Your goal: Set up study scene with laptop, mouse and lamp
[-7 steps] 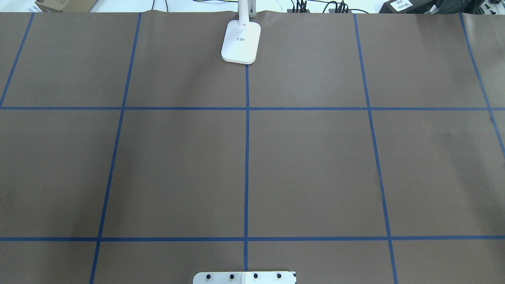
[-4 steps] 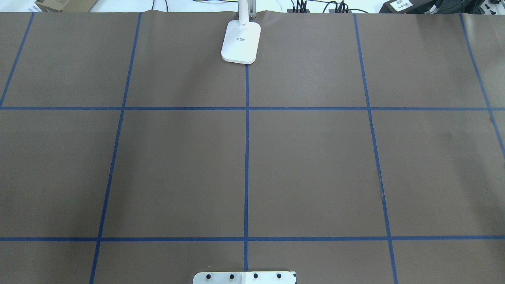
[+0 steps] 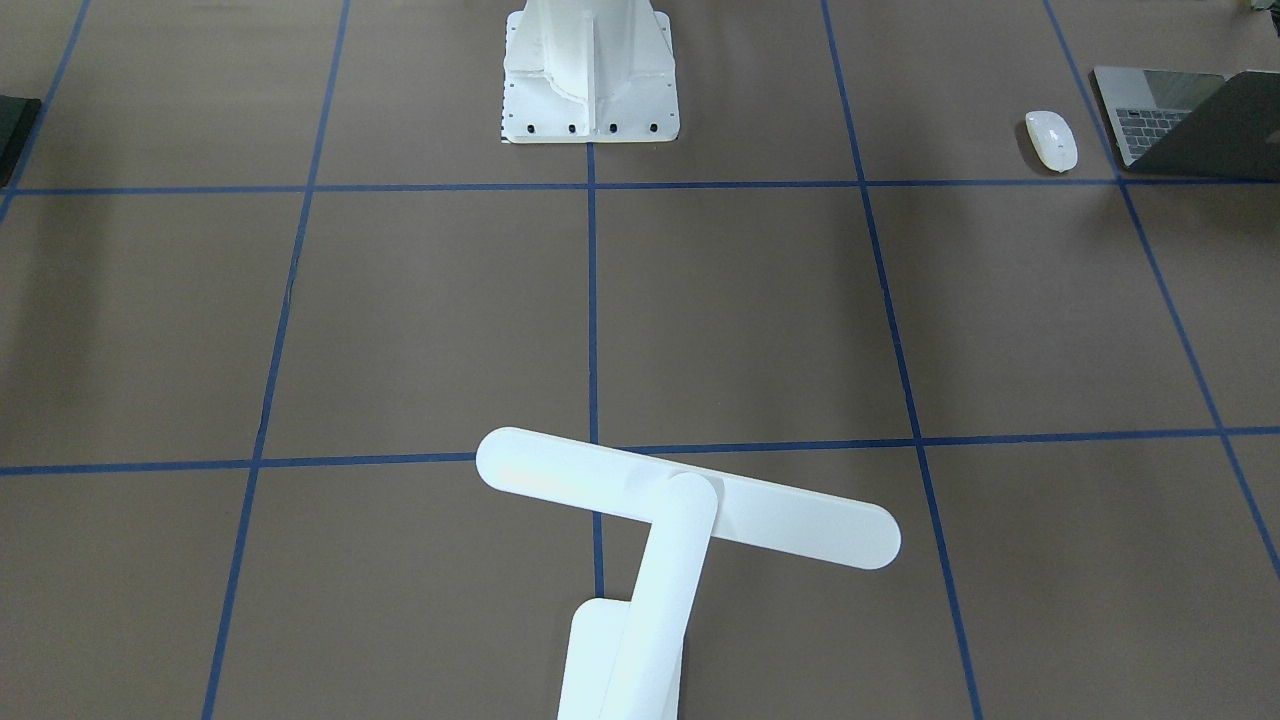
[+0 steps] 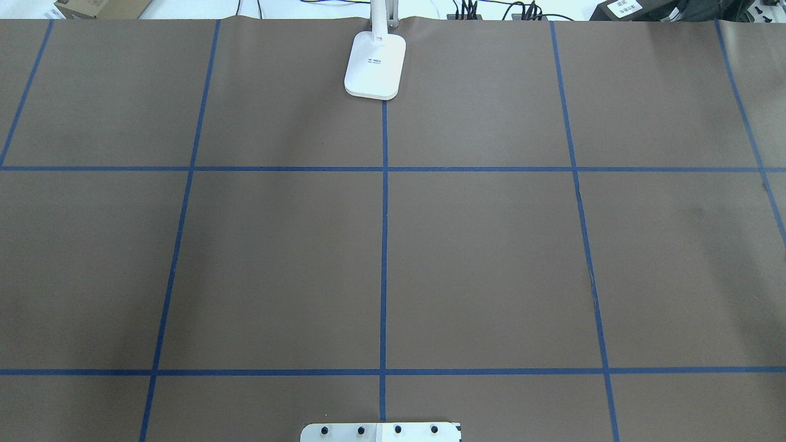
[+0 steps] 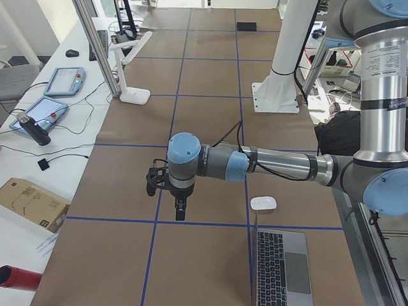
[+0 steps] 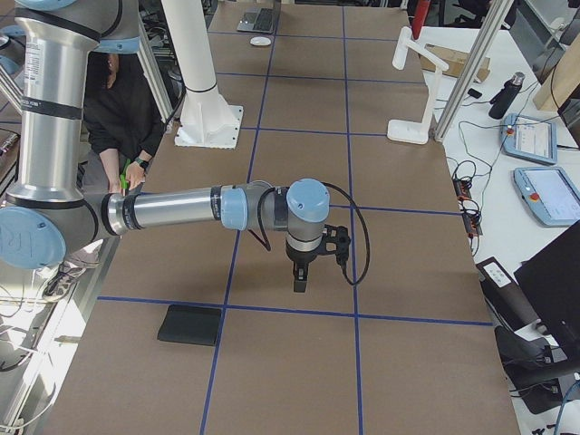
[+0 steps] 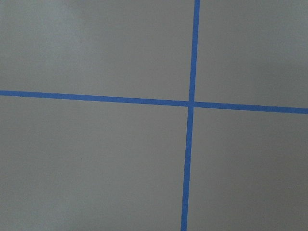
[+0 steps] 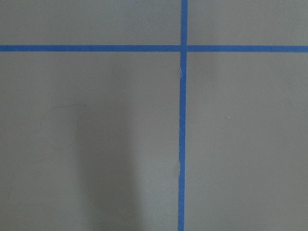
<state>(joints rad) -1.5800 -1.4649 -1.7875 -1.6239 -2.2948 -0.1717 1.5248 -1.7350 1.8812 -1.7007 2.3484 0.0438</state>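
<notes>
Laptop (image 3: 1180,125), a slim space-grey metal one with black keys, lies open on the brown paper table cover (image 4: 491,258). It is far out on the robot's left of the white ribbed pedestal (image 3: 590,70), and its keyboard and grey trackpad face up in the left side view. The small glossy white oval mouse (image 3: 1052,140) sits just beside the laptop, between it and the pedestal, touching neither. The white T-shaped desk lamp (image 3: 690,510) stands straight across the table from the pedestal at the far edge. Its rectangular base rests at the end of the middle blue tape line (image 4: 384,245), and its long flat bar head reaches back toward the pedestal. A flat black square mouse pad (image 6: 190,324) lies on the robot's right of the pedestal, well away from it.

The 2 arms stretch out over the paper, 1 to each side of the pedestal. The left gripper (image 5: 180,213) hangs fingers-down well above the cover, near the mouse but apart from it, and farther out from the pedestal's edge of the table. The right gripper (image 6: 299,283) hangs the same way over bare paper, near the mouse pad but not over it. Both grippers show only in the side views, so I cannot tell whether their fingers are spread or closed. All 3 task things rest on the cover, apart from both grippers. Each wrist view shows only brown paper and 2 crossing tape lines.
</notes>
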